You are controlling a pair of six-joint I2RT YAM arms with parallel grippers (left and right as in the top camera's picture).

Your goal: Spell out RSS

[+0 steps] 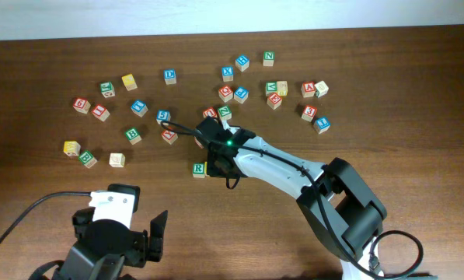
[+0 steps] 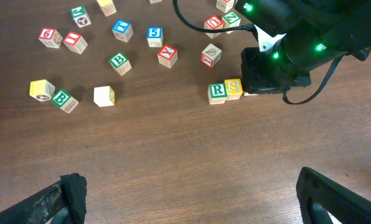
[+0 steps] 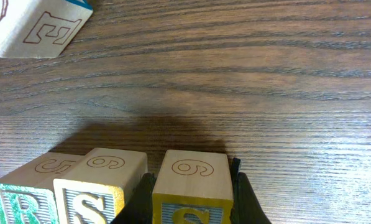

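You have the row of three small wooden cubes lying near the middle of the dark wooden table (image 1: 418, 85), its long axis running left to right across the left wrist view. The pale green-framed cube with a green R (image 2: 217, 92) sits at the left end, the yellow-faced S cube (image 2: 233, 88) touches it, and the second yellow S cube (image 3: 194, 186) is just beside that (mostly hidden under the arm elsewhere). From overhead the R shows on the cube's side. Your right gripper (image 3: 192, 202) is nearly shut at the second yellow S cube, holding nothing. Your left gripper (image 2: 188, 196) gapes wide over bare wood, holding nothing. Other lettered cubes (image 1: 138, 107) lie scattered beyond.
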